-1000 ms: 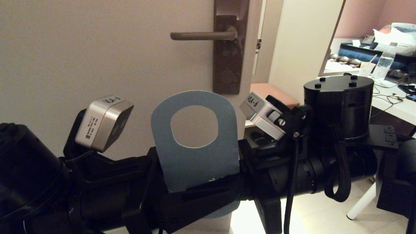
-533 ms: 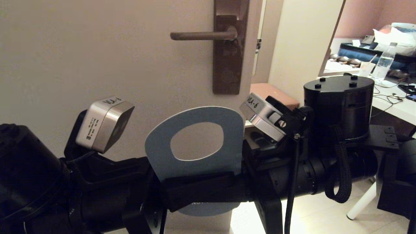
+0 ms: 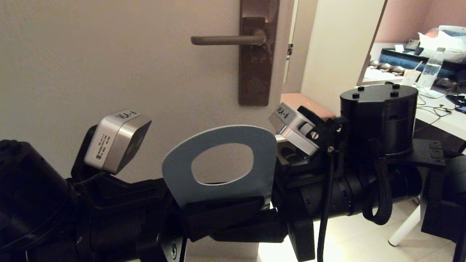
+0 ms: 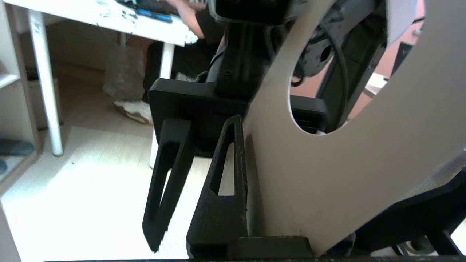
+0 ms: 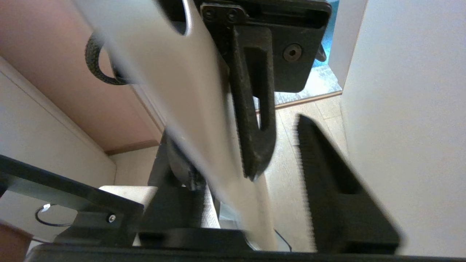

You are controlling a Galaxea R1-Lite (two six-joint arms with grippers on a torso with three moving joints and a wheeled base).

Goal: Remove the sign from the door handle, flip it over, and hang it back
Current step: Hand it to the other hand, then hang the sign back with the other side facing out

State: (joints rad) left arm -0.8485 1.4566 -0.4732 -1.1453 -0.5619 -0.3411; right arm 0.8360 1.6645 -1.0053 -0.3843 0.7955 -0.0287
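Handover between the arms looks like the step in hand.

Head view: the sign [image 3: 222,191] is off the door handle [image 3: 225,39] and held low in front of the door [image 3: 109,54], well below the lever. Its grey-blue face is toward the robot and its oval hole is uppermost, tilted back. The left gripper [image 3: 218,211] and the right gripper [image 3: 255,227] meet at its lower edge, one from each side. A backplate [image 3: 255,54] stands behind the bare lever. Off to the right, a water bottle [image 3: 429,74] sits on a desk [image 3: 447,123], well clear of the work.

Left wrist view: the white face of the sign [image 4: 346,174] fills the right half of the frame. One of the left gripper's fingers [image 4: 222,189] presses flat on the card, so this gripper appears clamped on it. A finger of the other gripper hangs just beside it, apart from the card.

Right wrist view: the sign [image 5: 174,83] runs past on edge. The right gripper's serrated finger [image 5: 327,182] stands off it with a clear gap, so its jaws are wide, straddling the card and the left finger.

Next, I judge, the right jaws must draw away from the card. The left finger lies inside their span.
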